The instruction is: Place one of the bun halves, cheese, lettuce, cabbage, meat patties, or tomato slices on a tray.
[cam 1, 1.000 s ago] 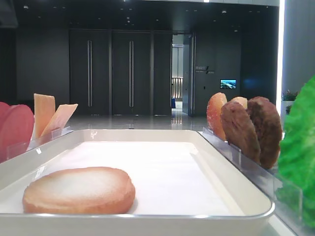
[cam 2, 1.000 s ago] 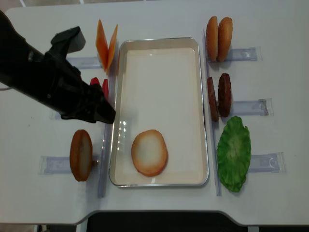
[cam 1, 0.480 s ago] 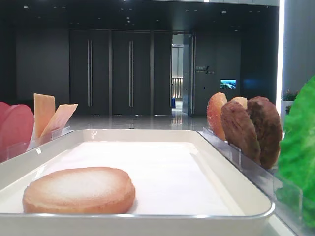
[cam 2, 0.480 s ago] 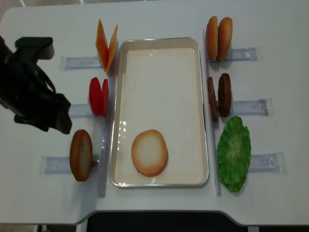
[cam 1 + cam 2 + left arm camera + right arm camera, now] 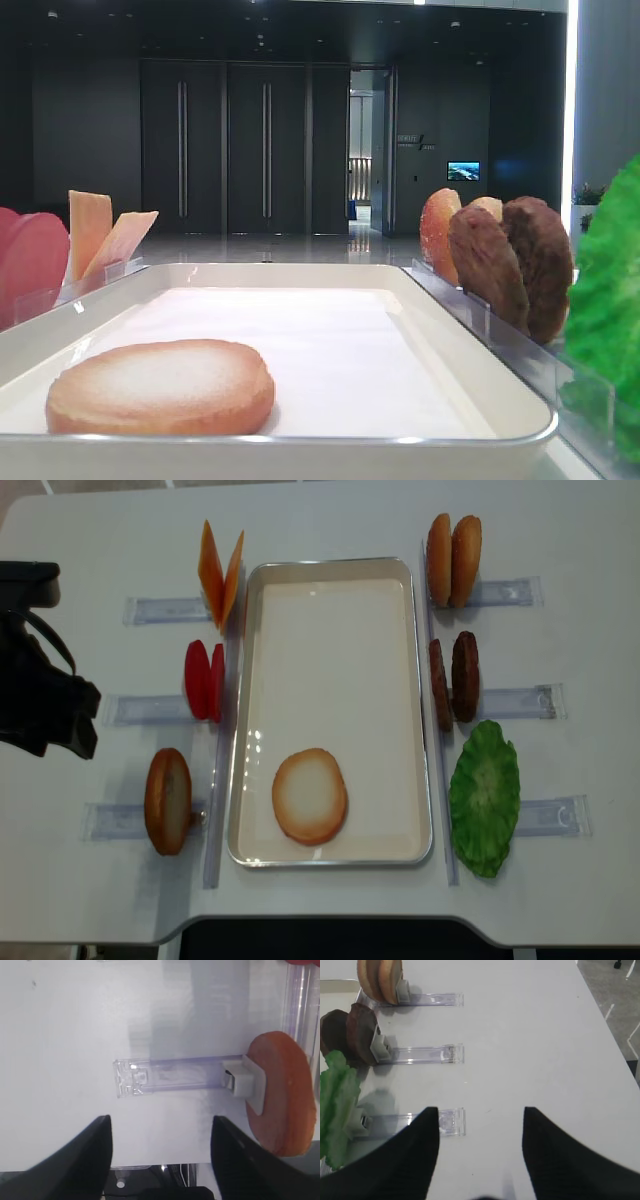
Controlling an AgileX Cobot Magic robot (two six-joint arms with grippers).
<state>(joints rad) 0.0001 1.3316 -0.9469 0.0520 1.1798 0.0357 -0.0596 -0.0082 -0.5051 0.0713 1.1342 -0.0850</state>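
Right of the left claw point(image 5: 160, 1132), one bun half point(image 5: 310, 795) lies in tray point(image 5: 330, 570); claw open, empty; task prob. done, other fillings racked.

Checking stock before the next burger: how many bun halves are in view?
4: one lies flat in the tray, one stands in the left holder, two stand together at far right. None seems hidden.

I see a white table point(image 5: 330, 520) with the white tray point(image 5: 420, 720) at its middle. Left of the tray stand cheese slices point(image 5: 220, 573), tomato slices point(image 5: 204, 679) and one bun half point(image 5: 167, 800) in clear holders point(image 5: 120, 821). Right of it stand two bun halves point(image 5: 453, 560), meat patties point(image 5: 455, 678) and lettuce point(image 5: 485, 796).
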